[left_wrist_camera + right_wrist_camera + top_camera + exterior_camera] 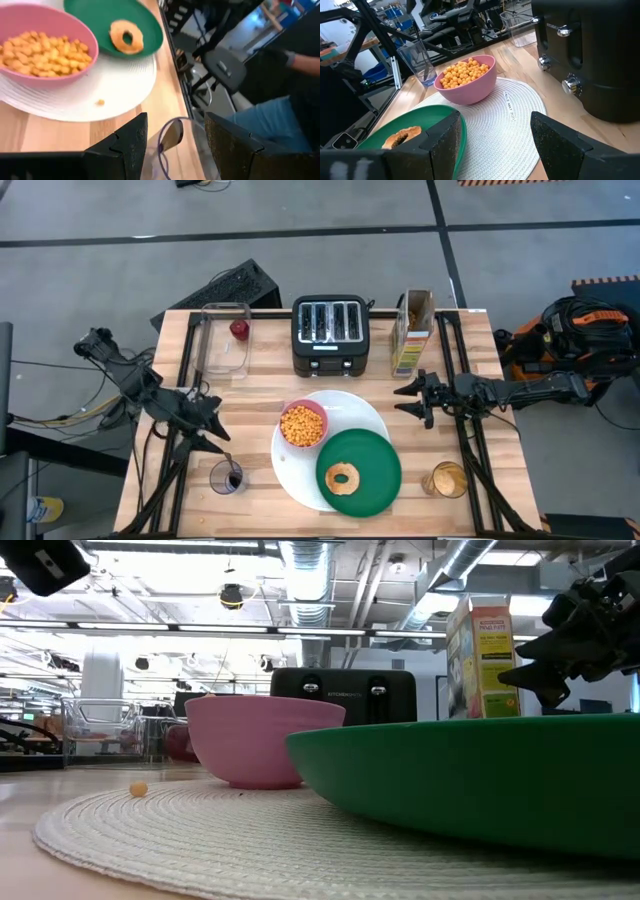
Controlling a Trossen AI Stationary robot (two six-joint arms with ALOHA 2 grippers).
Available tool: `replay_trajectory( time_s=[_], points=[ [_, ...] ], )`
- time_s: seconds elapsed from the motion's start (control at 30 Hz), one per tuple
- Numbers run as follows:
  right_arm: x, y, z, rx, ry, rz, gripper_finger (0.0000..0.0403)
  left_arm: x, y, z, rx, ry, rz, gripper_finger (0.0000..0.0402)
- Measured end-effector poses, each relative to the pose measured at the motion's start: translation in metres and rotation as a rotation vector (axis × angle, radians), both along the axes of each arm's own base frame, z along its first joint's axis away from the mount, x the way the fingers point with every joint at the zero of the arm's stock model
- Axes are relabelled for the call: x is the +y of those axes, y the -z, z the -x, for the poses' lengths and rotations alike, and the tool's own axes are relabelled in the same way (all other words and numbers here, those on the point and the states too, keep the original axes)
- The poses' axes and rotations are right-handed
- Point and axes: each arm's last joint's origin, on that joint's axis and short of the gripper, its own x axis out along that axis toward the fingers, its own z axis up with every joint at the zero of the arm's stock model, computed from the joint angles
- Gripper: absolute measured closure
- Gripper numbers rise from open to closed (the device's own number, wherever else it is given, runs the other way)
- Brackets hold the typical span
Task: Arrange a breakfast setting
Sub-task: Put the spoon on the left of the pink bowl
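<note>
The big white place mat lies at the table's near middle. On it stand the pink bowl [318, 412] of orange cereal [301, 426] and the green plate [375, 450], which carries the ring bagel [343, 477]. The small red fruit [240, 330] lies in the clear container at the far left. A spoon stands in the clear glass by my left gripper. My left gripper [215, 435] is open beside a clear glass [227, 477] at the near left; the glass rim [175, 142] shows between its fingers, untouched. My right gripper [403, 400] is open and empty just right of the white place mat.
The black toaster [330, 335] and a cereal box [412, 330] stand at the far middle, and the clear container [226, 338] at the far left. A glass of orange drink [448, 479] stands near right. One loose cereal piece [100, 102] lies on the white place mat. A seated person [295, 85] is beyond the table.
</note>
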Motion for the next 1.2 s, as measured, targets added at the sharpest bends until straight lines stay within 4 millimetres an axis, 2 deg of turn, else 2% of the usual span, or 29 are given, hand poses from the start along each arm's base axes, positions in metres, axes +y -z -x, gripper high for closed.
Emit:
replay_trajectory(
  time_s=[0.33,0.73,1.07,1.2],
  points=[
    [0.000,0.000,0.000,0.000,0.000,0.000,0.0143,-0.020,0.014,-0.012,0.079,0.034,-0.097,0.0218],
    [0.000,0.000,0.000,0.000,0.000,0.000,0.0143,-0.032,0.029,-0.024,0.185,-0.016,-0.123,0.0219],
    [0.000,0.000,0.000,0.000,0.001,-0.001,0.0143,-0.031,0.025,-0.023,0.170,-0.027,-0.079,0.0219],
    [0.000,0.000,0.000,0.000,0.001,-0.001,0.0143,-0.030,0.021,-0.022,0.147,-0.025,-0.058,0.0235]
  ],
)
